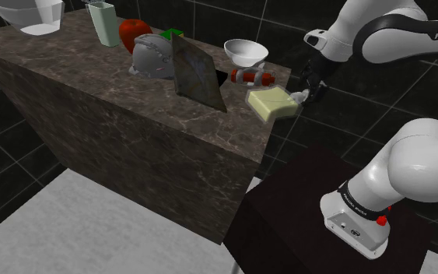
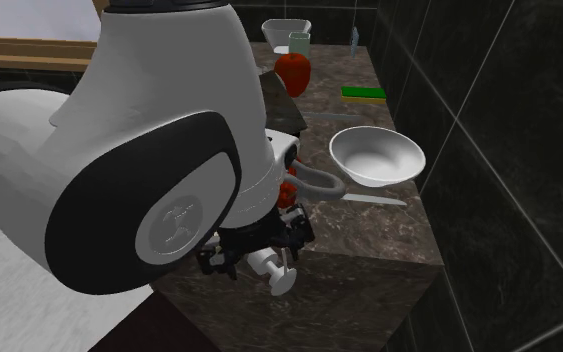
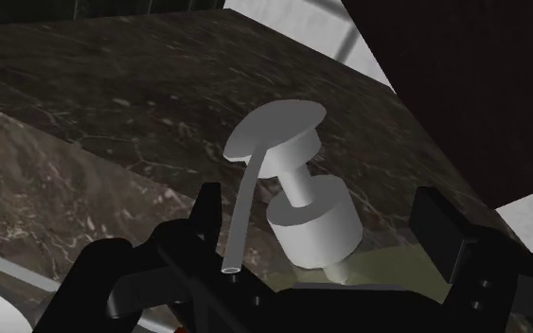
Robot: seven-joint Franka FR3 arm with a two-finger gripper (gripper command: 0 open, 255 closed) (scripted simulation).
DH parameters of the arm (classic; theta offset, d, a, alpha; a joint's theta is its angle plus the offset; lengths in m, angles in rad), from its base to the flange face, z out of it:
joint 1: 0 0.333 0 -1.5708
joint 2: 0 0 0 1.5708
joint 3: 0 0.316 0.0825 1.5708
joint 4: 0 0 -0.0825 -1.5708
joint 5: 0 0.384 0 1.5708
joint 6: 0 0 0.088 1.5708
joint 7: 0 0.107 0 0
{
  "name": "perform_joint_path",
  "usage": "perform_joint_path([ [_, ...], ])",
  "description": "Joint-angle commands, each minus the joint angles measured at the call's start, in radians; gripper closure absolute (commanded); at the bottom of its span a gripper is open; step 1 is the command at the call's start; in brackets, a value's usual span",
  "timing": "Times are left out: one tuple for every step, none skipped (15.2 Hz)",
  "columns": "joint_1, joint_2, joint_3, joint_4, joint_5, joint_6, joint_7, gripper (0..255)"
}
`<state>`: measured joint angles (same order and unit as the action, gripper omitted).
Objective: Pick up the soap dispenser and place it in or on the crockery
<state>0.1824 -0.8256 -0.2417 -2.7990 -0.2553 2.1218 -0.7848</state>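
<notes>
The gripper (image 1: 301, 96) stands at the end of the counter (image 1: 92, 117) nearest the stand (image 1: 303, 210). Its two black fingers (image 3: 207, 227) are clamped on the soap dispenser (image 1: 271, 103), one on each side of the white pump end. The soap dispenser (image 3: 311, 222) lies tilted, not upright; its white pump head points out past the counter's end. In the shoulder view the body overlaps the counter's end edge; whether it touches the stone I cannot tell. In the second exterior view the gripper (image 2: 254, 248) hangs beneath the bulky white arm (image 2: 149, 150); the soap dispenser (image 2: 274, 270) shows its pump head just below the gripper, against the counter's side face.

The white bowl (image 1: 246, 52) rests on the counter near the soap dispenser but apart from it; a red object (image 1: 252, 76) lies between the two. In the second exterior view the white bowl (image 2: 376, 157) sits close to the dark tiled wall (image 2: 489, 150).

Further along the counter, away from the arm:
- a dark slab (image 1: 196, 72), leaning
- a grey rounded object (image 1: 151, 56), just beside the slab
- a green sponge (image 1: 174, 33), behind the grey object
- a red apple (image 1: 134, 33)
- a pale green cup (image 1: 102, 22), upright
- a second bowl (image 1: 34, 15), white, at the far end
</notes>
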Motion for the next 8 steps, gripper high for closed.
perform_joint_path([
  [-0.001, 0.005, -0.002, -0.008, -0.002, 0.014, 0.0, 0],
  [-0.001, 0.005, -0.002, -0.008, -0.002, 0.014, 0.0, 0],
  [-0.001, 0.005, -0.002, -0.008, -0.002, 0.014, 0.0, 0],
  [-0.001, 0.005, -0.002, -0.008, -0.002, 0.014, 0.0, 0],
  [-0.001, 0.005, -0.002, -0.008, -0.002, 0.014, 0.0, 0],
  [-0.001, 0.005, -0.002, -0.008, -0.002, 0.014, 0.0, 0],
  [-0.001, 0.005, -0.002, -0.007, -0.002, 0.013, 0.0, 0],
  [-0.001, 0.005, -0.002, -0.007, -0.002, 0.013, 0.0, 255],
])
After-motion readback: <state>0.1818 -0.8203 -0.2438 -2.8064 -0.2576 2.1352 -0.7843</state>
